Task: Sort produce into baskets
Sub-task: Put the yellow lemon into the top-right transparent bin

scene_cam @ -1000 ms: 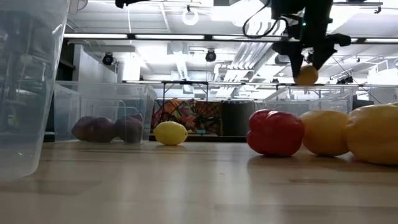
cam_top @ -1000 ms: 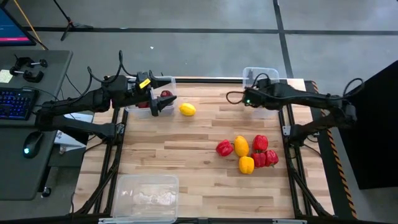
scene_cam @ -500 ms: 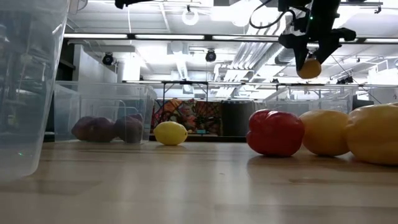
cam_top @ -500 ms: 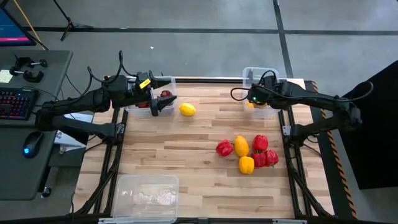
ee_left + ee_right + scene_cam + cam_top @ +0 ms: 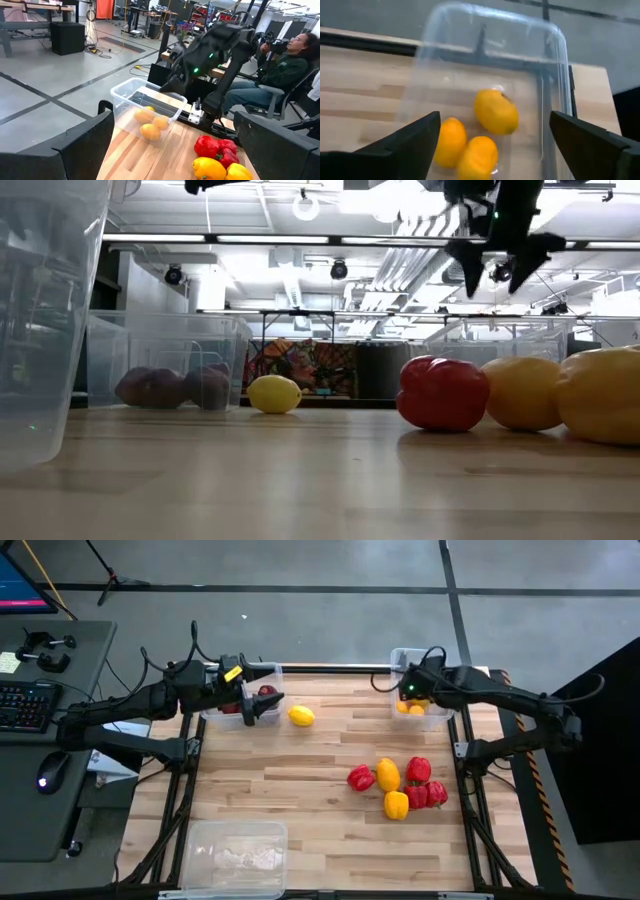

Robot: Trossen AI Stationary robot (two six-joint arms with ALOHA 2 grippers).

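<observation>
— What's on the wooden counter [image 5: 300, 790] nearest the camera?

— An empty clear tub [image 5: 236, 858] at the near edge. Mid-counter I see a cluster of red and yellow peppers [image 5: 400, 785], then one lemon [image 5: 301, 716] lying alone farther back.

— And my arms?

— My left pincer [image 5: 262, 705] hovers spread open beside the far-left tub [image 5: 246, 692] of maroon fruits [image 5: 266, 692]. My right pincer [image 5: 502, 272] hangs open, holding nothing, above the far-right tub [image 5: 555, 60], where three oranges [image 5: 495, 111] lie together.
</observation>
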